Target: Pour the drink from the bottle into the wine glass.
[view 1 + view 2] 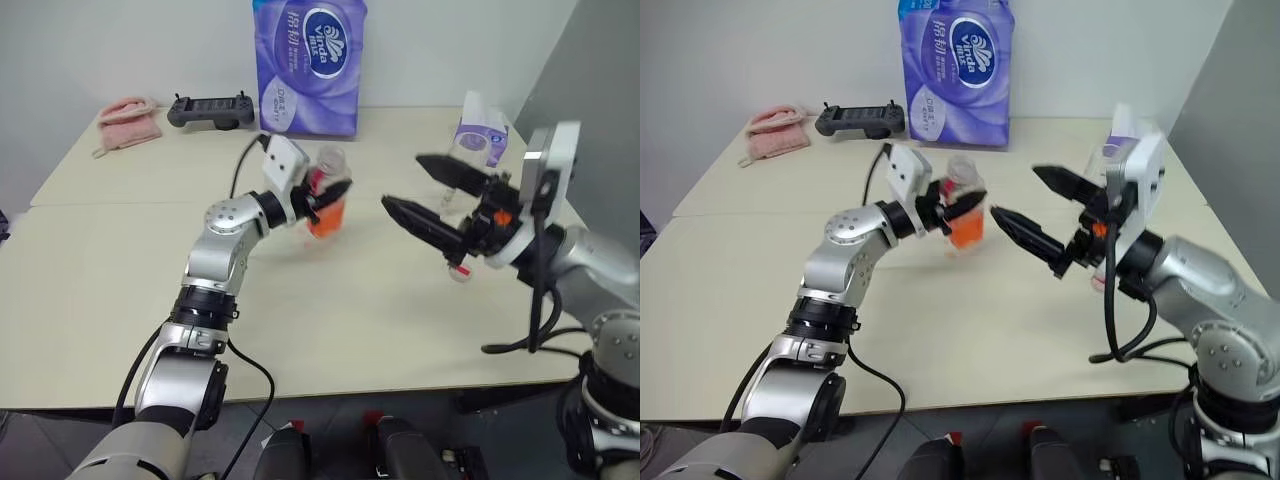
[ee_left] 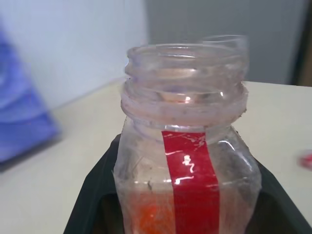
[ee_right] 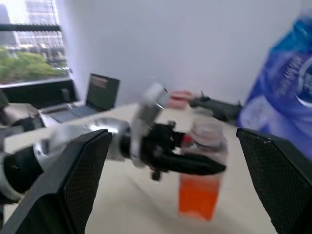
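Left eye view: clear stemmed wine glass (image 1: 462, 175) at 3 o'clock, mostly hidden behind wide-open, empty right gripper (image 1: 420, 190). Uncapped squarish clear plastic bottle (image 1: 327, 192), orange-red liquid (image 1: 326, 218) low inside, clamped in left gripper (image 1: 325, 200) mid-table.

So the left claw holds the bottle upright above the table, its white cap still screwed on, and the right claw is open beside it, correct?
Not quite: the cap is off. The left wrist view shows the bottle with bare threads and an open mouth. The rest stands: the left claw grips it upright above the table, orange drink in its lower part, and the right claw stands open beside it.
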Controlling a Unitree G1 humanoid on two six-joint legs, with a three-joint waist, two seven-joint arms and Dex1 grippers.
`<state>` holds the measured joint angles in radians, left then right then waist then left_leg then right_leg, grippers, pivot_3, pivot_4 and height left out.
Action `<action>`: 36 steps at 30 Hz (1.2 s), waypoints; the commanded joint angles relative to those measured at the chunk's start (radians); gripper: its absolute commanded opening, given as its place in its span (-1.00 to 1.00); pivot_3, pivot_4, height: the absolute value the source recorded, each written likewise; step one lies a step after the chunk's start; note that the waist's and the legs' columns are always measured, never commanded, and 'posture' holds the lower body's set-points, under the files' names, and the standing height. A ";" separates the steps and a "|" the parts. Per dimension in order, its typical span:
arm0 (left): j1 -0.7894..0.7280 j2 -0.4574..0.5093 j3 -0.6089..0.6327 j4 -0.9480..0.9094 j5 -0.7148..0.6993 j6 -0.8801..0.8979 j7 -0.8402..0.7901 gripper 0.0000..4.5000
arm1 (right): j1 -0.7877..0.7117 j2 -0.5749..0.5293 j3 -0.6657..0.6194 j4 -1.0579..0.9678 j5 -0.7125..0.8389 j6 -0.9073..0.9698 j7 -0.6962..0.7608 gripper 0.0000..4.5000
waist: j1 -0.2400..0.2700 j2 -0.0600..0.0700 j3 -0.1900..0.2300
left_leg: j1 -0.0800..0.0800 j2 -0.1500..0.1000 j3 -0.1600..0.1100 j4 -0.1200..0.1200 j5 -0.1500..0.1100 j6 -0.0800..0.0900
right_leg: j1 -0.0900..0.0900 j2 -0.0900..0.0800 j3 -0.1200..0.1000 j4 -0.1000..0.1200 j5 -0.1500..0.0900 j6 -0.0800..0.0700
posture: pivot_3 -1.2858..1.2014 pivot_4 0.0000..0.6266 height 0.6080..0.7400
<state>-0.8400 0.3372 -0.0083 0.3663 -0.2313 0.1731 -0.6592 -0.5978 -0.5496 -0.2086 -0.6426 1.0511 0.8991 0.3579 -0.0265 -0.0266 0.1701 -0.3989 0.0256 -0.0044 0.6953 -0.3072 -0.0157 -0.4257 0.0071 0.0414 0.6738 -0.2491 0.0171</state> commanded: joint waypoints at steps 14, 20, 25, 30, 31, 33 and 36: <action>-0.011 -0.030 0.183 0.065 0.107 -0.085 0.505 -0.14 | -0.058 -0.018 0.065 0.074 0.024 -0.012 0.024 0.99 | 0.021 0.000 0.000 | 0.000 -0.004 0.000 0.001 0.000 0.000 | 0.000 -0.009 -0.001 0.002 0.001 0.001 | 0.03 -0.52 1.00; 0.025 -0.026 0.206 0.121 0.096 -0.140 0.495 -0.14 | -0.058 -0.016 0.068 0.067 0.037 -0.006 0.015 0.99 | 0.022 0.000 0.000 | 0.000 -0.004 0.000 0.002 0.000 0.000 | 0.000 -0.009 -0.002 0.002 0.001 0.001 | 0.03 -0.52 1.00; 0.034 -0.010 0.208 0.181 0.097 -0.201 0.451 -0.14 | -0.052 -0.009 0.064 0.059 0.050 -0.005 -0.014 0.99 | 0.022 0.000 0.000 | 0.000 -0.004 0.000 0.002 0.000 0.000 | 0.000 -0.009 -0.003 0.002 0.001 0.001 | 0.03 -0.52 1.00; 0.030 -0.004 0.226 0.278 0.092 -0.258 0.423 -0.14 | -0.049 -0.013 0.069 0.058 0.033 -0.009 -0.020 0.99 | 0.022 0.000 0.000 | 0.000 -0.004 0.000 0.002 0.000 0.000 | 0.000 -0.009 -0.003 0.002 0.001 0.001 | 0.03 -0.52 1.00; 0.026 -0.004 0.231 0.299 0.091 -0.268 0.419 -0.14 | -0.048 -0.013 0.071 0.057 0.029 -0.010 -0.021 0.99 | 0.022 0.000 0.000 | 0.000 -0.004 0.000 0.001 0.000 0.000 | 0.000 -0.009 -0.003 0.002 0.001 0.001 | 0.03 -0.52 1.00; 0.018 -0.003 0.240 0.334 0.087 -0.282 0.419 -0.14 | -0.049 -0.012 0.073 0.057 0.027 -0.010 -0.023 0.99 | 0.022 0.000 0.000 | 0.000 -0.004 0.000 0.002 0.000 0.000 | 0.000 -0.009 -0.003 0.002 0.001 0.001 | 0.03 -0.52 1.00; 0.007 0.001 0.243 0.373 0.084 -0.303 0.422 -0.14 | -0.045 -0.012 0.076 0.059 0.017 -0.014 -0.019 0.99 | 0.022 0.000 0.000 | 0.000 -0.004 0.000 0.002 0.000 0.000 | 0.000 -0.009 -0.003 0.002 0.001 0.001 | 0.03 -0.52 1.00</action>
<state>-0.8049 0.3201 0.2237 0.7329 -0.1404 -0.1014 -0.2385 -0.6404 -0.5593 -0.1266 -0.5549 1.0738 0.9068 0.3392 -0.0049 -0.0270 0.1699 -0.3986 0.0220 -0.0040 0.6969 -0.3071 -0.0159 -0.4257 -0.0021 0.0387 0.6765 -0.2484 0.0183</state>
